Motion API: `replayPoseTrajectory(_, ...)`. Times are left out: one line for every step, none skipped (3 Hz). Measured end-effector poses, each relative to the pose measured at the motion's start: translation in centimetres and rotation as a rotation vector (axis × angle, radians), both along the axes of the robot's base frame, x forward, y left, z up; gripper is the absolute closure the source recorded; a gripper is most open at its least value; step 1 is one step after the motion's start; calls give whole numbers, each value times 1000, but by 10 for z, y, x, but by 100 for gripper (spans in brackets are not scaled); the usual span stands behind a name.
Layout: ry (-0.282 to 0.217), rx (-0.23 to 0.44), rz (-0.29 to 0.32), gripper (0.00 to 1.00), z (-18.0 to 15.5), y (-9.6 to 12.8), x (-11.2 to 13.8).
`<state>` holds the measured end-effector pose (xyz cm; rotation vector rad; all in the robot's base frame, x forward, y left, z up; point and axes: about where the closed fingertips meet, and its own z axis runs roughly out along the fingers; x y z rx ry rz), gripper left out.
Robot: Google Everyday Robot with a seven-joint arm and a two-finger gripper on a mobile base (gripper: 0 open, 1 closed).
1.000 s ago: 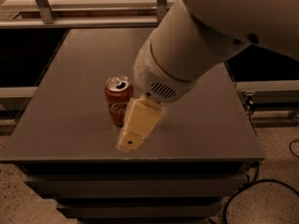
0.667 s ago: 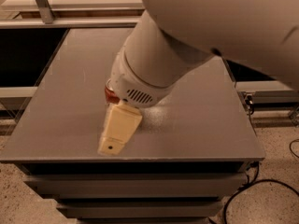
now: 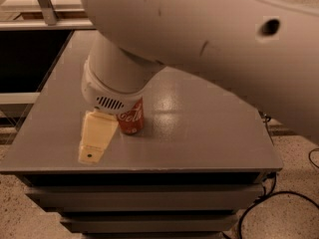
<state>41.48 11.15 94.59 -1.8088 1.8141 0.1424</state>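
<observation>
The robot's big white arm (image 3: 209, 39) sweeps in from the upper right and fills most of the view, bending down to a round wrist housing (image 3: 112, 91) with a small vent grille on its lower edge. Below that housing the end effector (image 3: 96, 138) hangs over the front left part of the table (image 3: 209, 133), its cream-coloured block angled down and to the left with the tip well above the grey top. A red soda can (image 3: 132, 121) stands upright on the table just to the right of that cream block, very near it in the view; the can's top is hidden under the wrist housing, so only the lower body with its white lettering shows. The end effector is not closed around the can, but whether it is wide or narrow cannot be told from here, since only the one block shows below the wrist. Under the table top run dark shelf levels, and a black cable (image 3: 269, 203) loops across the speckled floor (image 3: 294, 223) at the lower right
</observation>
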Motion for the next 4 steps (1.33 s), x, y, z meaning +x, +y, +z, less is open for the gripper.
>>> replayPoseTrajectory(-3, -15, -2, 0, -3, -1, 15)
replayPoseTrajectory(-16, -32, -7, 0, 0, -9, 32)
replayPoseTrajectory(-35, -47, -10, 0, 7, -18, 44)
replayPoseTrajectory(-50, -65, -5, 0, 11, -24, 53)
